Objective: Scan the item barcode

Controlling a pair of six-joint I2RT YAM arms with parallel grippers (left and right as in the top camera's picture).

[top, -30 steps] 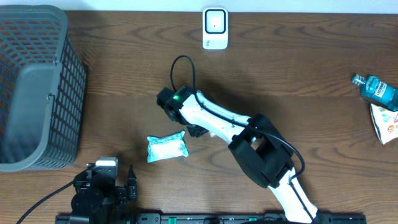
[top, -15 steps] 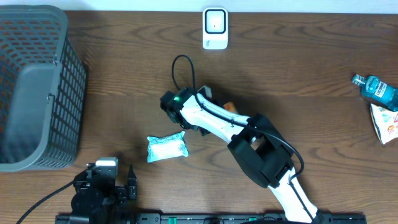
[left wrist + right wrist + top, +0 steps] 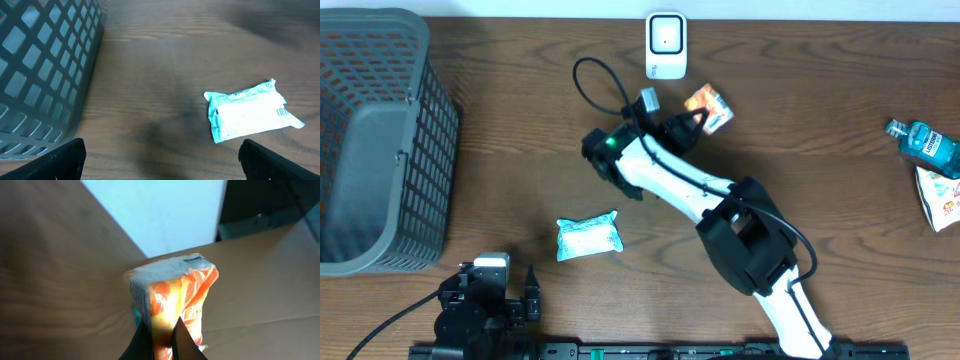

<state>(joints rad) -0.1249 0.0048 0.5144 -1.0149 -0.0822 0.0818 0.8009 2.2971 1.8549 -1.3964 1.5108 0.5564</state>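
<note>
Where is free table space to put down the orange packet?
Bare wood lies between the basket and the right arm, and between that arm and the blue bottle. Crowded near the scanner, where the orange packet is held.

Colours and patterns: 8 entries.
Listed: tabletop [image 3: 500, 150], dark brown with fine wood grain; basket [image 3: 380, 140], grey, open square lattice; scanner [image 3: 666, 45], white with a pale, dark-framed window; orange packet [image 3: 707, 108], orange and yellow print with a pale grey-white end; pouch [image 3: 588, 237], white face, teal edges, small black barcode; bottle [image 3: 930, 145], translucent blue; snack bag [image 3: 940, 195], white with orange-red print; right arm [image 3: 670, 180], white shell, black joints, 1 green light.
</note>
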